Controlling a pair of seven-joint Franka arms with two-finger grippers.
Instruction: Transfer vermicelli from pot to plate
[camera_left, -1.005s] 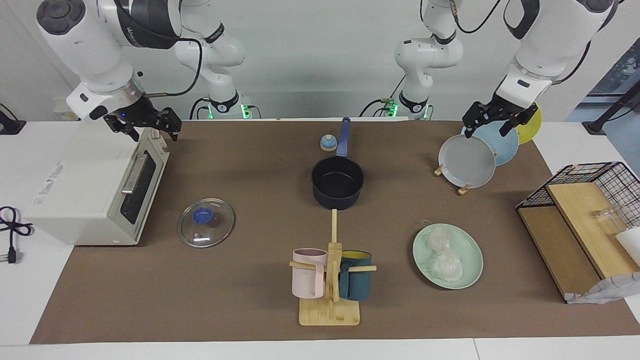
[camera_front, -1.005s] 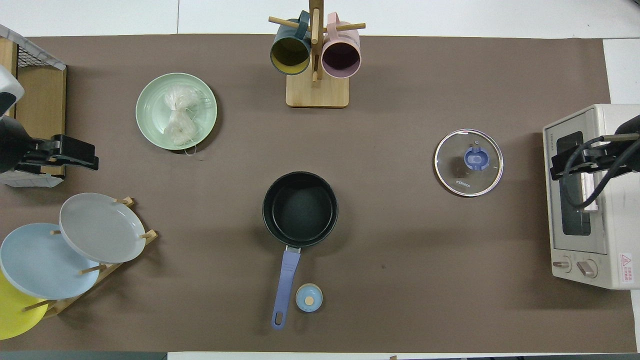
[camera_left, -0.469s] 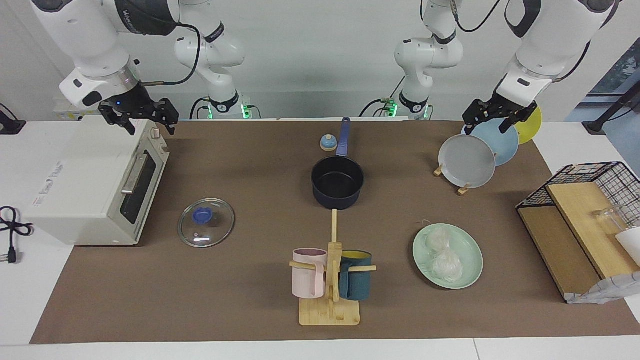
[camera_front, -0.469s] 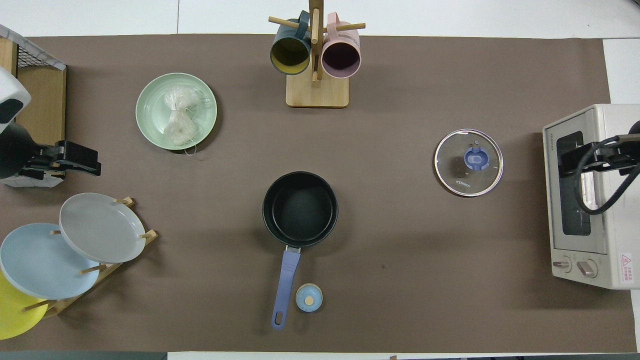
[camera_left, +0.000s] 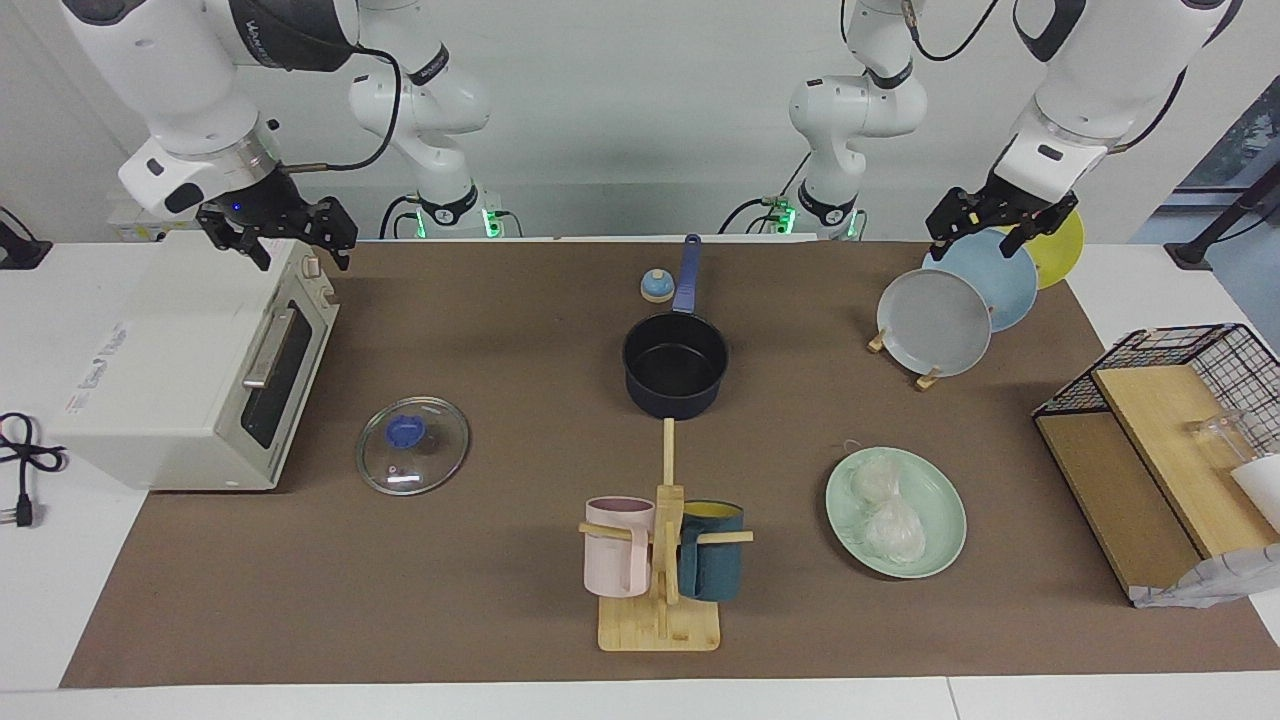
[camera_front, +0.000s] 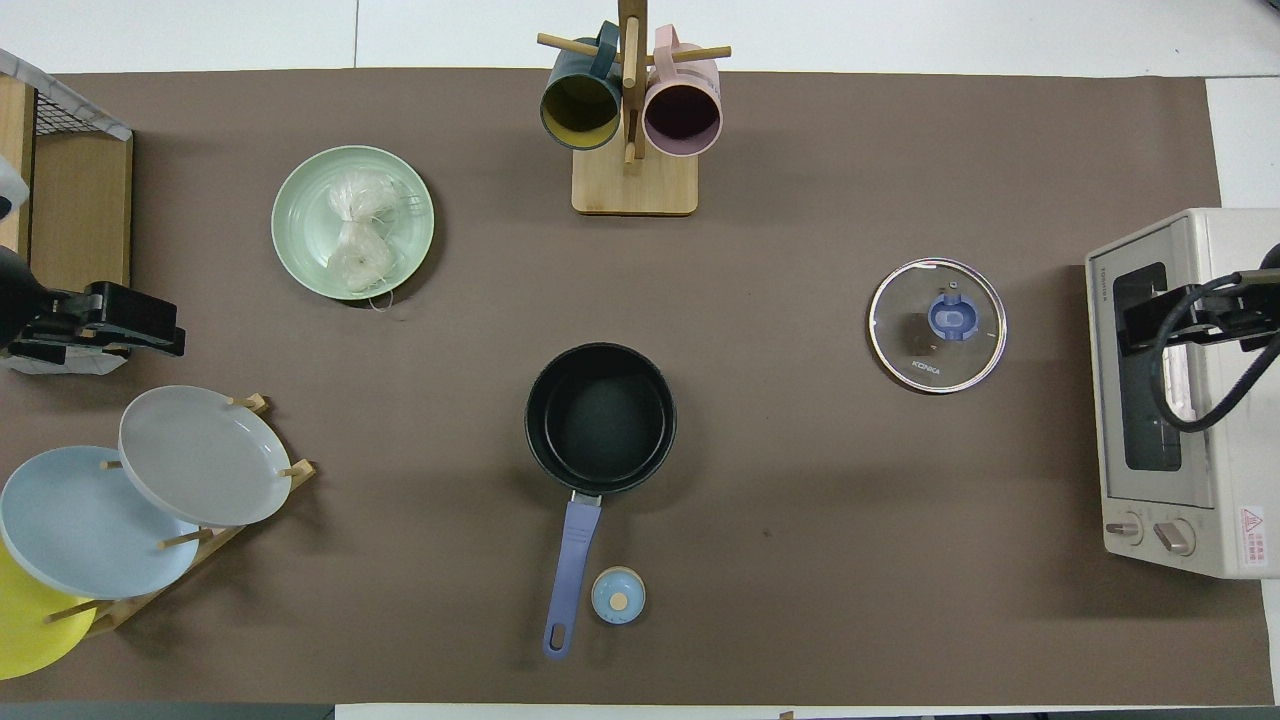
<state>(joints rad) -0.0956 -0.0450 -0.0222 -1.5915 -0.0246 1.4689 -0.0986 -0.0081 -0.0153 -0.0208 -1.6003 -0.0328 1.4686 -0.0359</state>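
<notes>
Both sets of jaws stand wide and empty: left gripper (camera_left: 987, 223) over the plate rack (camera_left: 925, 380), right gripper (camera_left: 278, 232) over the oven (camera_left: 160, 360). Vermicelli (camera_left: 885, 510) lies on the plate (camera_left: 948, 520), at four o'clock from the empty pot (camera_left: 675, 365) in the facing view. The transfer looks done.

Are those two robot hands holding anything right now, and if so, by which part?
Nothing is held. The left gripper hangs open over the plate rack, the right gripper open over the oven. The vermicelli lies on the plate.
</notes>
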